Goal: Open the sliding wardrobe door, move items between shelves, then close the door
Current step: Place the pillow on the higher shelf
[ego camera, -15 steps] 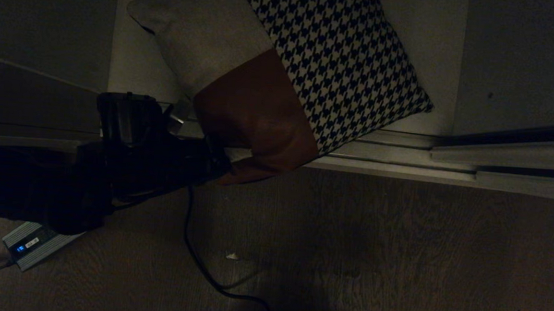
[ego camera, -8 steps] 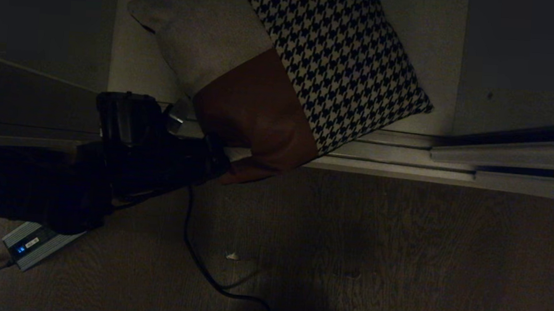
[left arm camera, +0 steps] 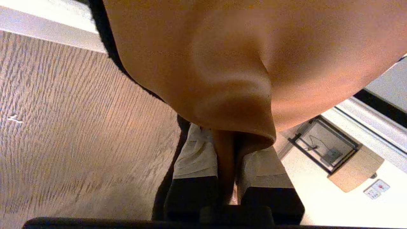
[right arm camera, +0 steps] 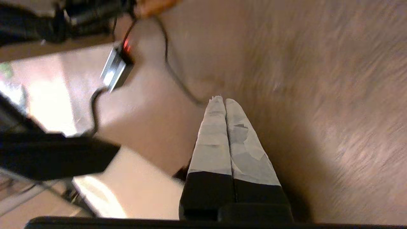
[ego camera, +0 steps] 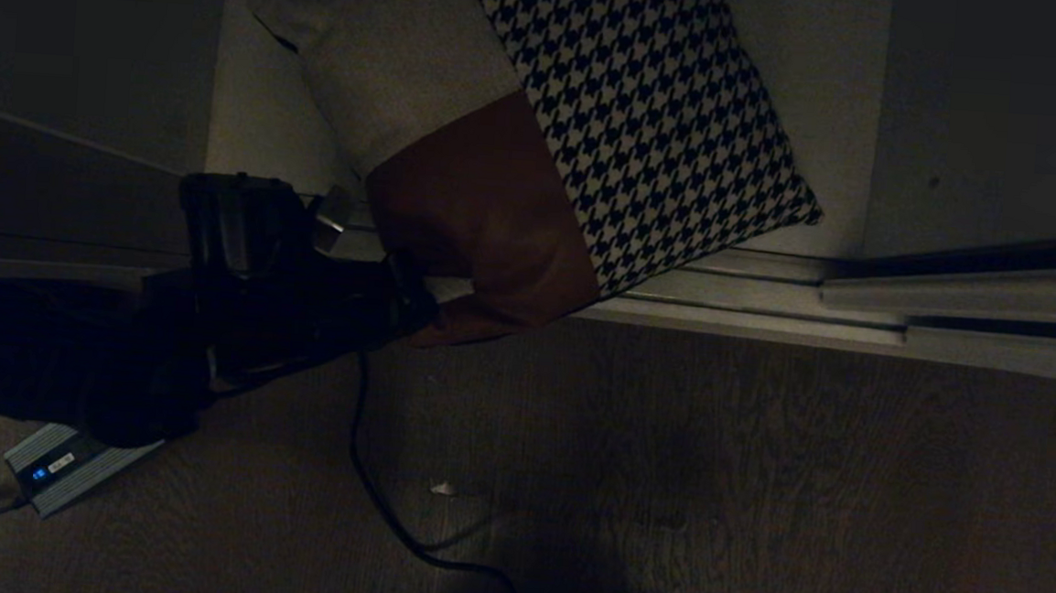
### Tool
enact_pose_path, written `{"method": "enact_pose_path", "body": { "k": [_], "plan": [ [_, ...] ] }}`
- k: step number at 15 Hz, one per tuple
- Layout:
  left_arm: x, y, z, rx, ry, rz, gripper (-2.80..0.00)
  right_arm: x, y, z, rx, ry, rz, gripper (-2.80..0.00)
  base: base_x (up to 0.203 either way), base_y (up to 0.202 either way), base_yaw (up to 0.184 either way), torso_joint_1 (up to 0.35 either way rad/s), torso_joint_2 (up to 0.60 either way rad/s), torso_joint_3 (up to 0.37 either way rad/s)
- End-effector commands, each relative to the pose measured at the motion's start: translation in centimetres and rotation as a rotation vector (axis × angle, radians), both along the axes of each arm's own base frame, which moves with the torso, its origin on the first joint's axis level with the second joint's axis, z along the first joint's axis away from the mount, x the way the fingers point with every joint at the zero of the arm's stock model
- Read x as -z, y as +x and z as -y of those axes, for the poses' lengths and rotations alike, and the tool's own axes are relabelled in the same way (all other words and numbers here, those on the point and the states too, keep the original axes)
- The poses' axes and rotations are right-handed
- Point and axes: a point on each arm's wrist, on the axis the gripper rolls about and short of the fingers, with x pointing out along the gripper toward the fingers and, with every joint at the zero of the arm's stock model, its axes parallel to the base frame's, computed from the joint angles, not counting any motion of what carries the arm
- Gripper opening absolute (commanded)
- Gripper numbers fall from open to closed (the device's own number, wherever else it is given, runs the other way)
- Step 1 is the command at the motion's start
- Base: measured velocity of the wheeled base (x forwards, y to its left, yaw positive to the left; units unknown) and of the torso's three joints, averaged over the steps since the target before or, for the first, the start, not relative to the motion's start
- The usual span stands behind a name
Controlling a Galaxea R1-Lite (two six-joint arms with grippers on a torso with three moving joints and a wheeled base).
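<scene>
A big cushion (ego camera: 538, 132) patched in beige, rust-brown and houndstooth lies tilted on the off-white bottom shelf (ego camera: 824, 95), its brown corner hanging over the floor track. My left gripper (ego camera: 412, 312) comes in from the left and is shut on that brown corner. In the left wrist view the brown fabric (left arm camera: 241, 63) is pinched between the pale pads of this gripper (left arm camera: 230, 143). The right gripper (right arm camera: 224, 101) is shut and empty above the wooden floor, outside the head view. Grey panels flank the opening; I cannot tell which is the sliding wardrobe door.
The metal floor track (ego camera: 766, 302) runs along the wardrobe front. A grey power box (ego camera: 68, 475) with a blue light lies on the floor at the lower left, and a black cable (ego camera: 371, 470) trails from the left arm across the wooden floor.
A pale right fingertip seen at the head view's lower right corner a second ago has left the view. The cushion and left gripper have hardly shifted.
</scene>
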Motion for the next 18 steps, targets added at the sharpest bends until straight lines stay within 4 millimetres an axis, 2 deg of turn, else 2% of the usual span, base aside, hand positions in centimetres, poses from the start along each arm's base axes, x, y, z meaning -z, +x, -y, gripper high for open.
{"method": "enact_pose_path", "body": {
  "k": [1,3,9,14,16,18],
  "plan": [
    [-0.2,0.1,0.0,0.001,-0.007,0.007,-2.80,-0.7,-0.9,0.0,0.032,-0.003,0.053,-2.80,0.000,0.000,0.000,0.000,0.00,0.000],
    [-0.5,0.6,0.1,-0.003,-0.009,0.013,-2.80,-0.2,-0.3,0.2,0.059,-0.051,0.039,-2.80,0.000,0.000,0.000,0.000,0.00,0.000],
    [0.2,1.0,0.1,-0.005,-0.002,0.002,-2.80,7.3,-1.3,0.6,0.084,-0.212,0.099,-2.80,0.000,0.000,0.000,0.000,0.00,0.000],
    [0.1,0.9,0.1,-0.034,0.001,0.013,-2.80,12.1,1.3,1.3,0.323,-0.417,0.021,-2.80,0.000,0.000,0.000,0.000,0.00,0.000],
    [-0.2,0.8,0.0,-0.040,-0.003,0.028,-2.80,13.7,3.1,1.5,0.440,-0.432,0.112,-2.80,0.000,0.000,0.000,0.000,0.00,0.000],
    [-0.6,0.5,-0.1,-0.056,0.002,0.048,-2.80,13.9,3.5,1.6,0.484,-0.428,0.190,-2.80,0.000,0.000,0.000,0.000,0.00,0.000]
  ]
}}
